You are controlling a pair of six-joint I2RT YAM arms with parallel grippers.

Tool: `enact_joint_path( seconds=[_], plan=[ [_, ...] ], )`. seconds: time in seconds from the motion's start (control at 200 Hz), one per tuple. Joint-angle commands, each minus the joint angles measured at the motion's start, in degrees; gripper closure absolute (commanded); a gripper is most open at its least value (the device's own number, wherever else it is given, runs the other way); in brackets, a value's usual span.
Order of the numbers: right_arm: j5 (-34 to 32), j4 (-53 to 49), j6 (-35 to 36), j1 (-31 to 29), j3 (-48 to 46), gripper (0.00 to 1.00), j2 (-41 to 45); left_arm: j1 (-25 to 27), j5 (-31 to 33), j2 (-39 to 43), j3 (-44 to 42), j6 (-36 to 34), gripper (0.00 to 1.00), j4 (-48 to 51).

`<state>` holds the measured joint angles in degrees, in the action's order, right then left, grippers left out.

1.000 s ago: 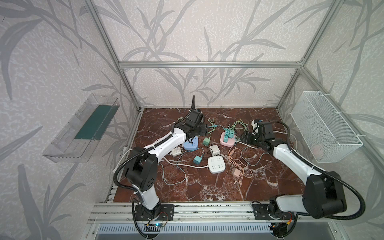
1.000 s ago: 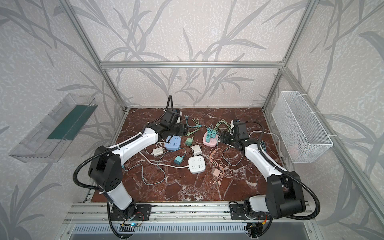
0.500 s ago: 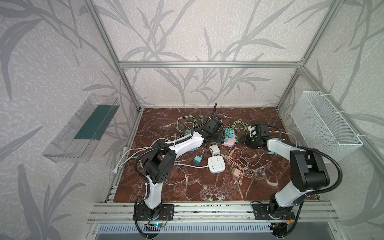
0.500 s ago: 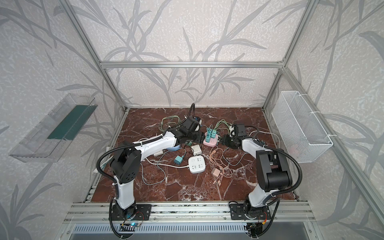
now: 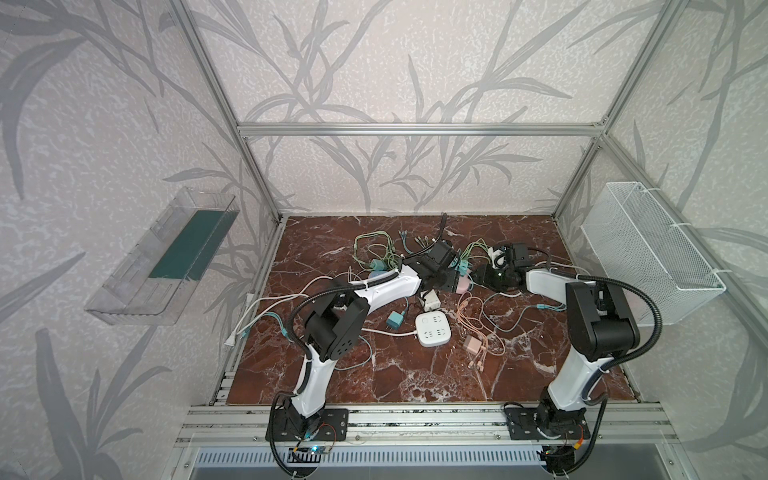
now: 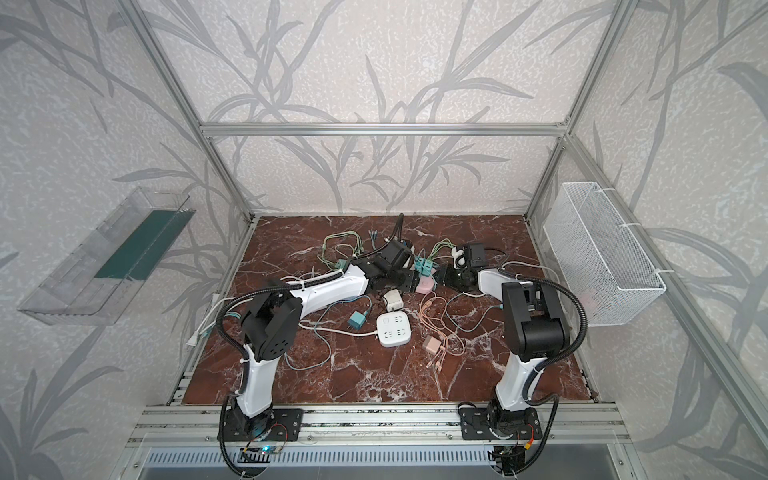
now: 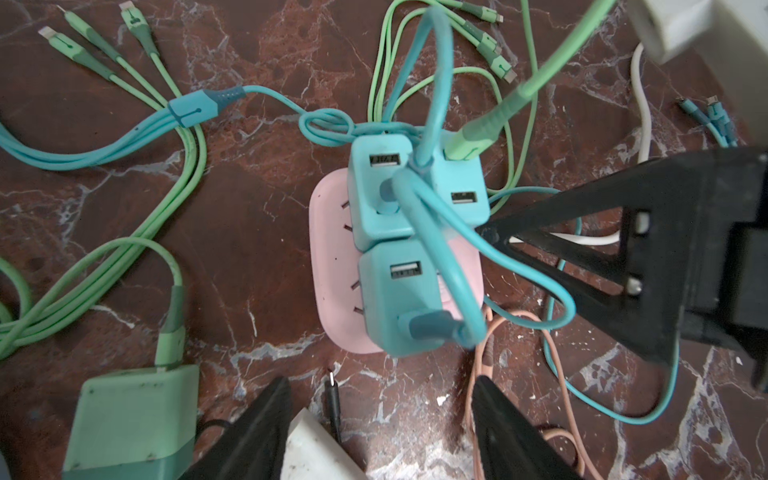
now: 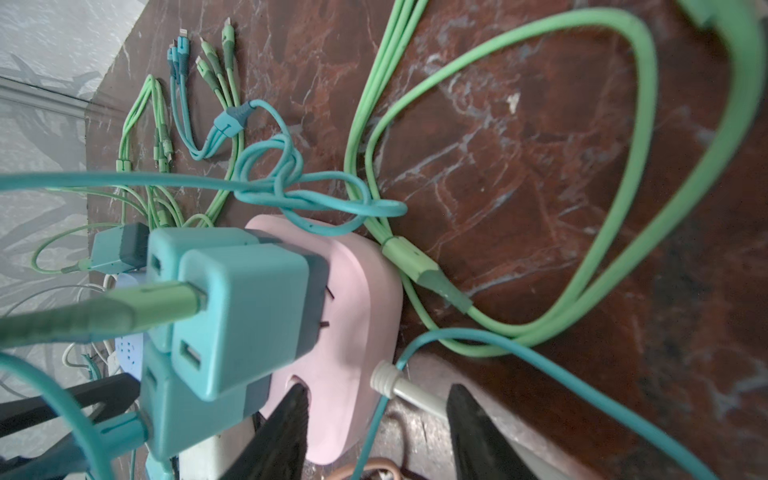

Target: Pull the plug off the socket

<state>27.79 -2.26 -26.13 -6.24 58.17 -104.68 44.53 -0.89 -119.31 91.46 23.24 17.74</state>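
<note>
Just one pink socket lies on the red marble table, towards its back middle, and three teal plugs are seated in it, packed against each other. Each plug shows two USB ports, one empty and one filled. That makes three cables in all: two teal cables and one green cable.

Two pincers meet at this socket in both top views, the left pincer on its left and the right pincer on its right.

From the left wrist, the left pincer has its two fingers set wide apart just short of the socket, clamped on nothing.

From the right wrist, the right pincer is also apart and straddles the end of the socket where its white cord comes out. One finger rests against the pink body, and the second stands clear on the far side of the cord. None of the three plugs is gripped.

Nearer the front lie one white power strip and three loose chargers: one teal charger, one white charger and one pink charger.
</note>
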Motion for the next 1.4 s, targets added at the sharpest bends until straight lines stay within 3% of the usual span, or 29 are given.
enact_joint_path(
  seconds=[0.0,0.3,0.56,0.725,1.11,1.395],
  plan=[
    [2.5,1.6,-0.5,0.0,1.6,0.47,-1.4,0.1,1.7,-1.5,3.2,1.0,0.31,2.5],
    [2.4,0.0,1.6,0.0,3.2,0.49,-3.0,0.1,2.8,-6.4,9.4,1.6,0.37,4.6],
    [3.7,0.5,2.4,-0.1,4.1,0.49,-4.1,0.1,1.8,-10.6,15.2,0.5,0.5,9.0],
    [5.2,0.2,3.0,-0.4,4.3,0.5,-4.7,0.1,0.8,-12.5,18.0,0.1,0.53,11.2],
    [5.5,-0.9,4.8,-0.7,3.3,0.5,-4.4,0.1,-1.0,-13.3,18.9,0.6,0.7,10.1],
    [6.3,-2.0,7.2,-0.9,2.2,0.5,-2.9,0.1,-2.0,-13.8,20.5,2.0,0.77,9.4]
  ],
)
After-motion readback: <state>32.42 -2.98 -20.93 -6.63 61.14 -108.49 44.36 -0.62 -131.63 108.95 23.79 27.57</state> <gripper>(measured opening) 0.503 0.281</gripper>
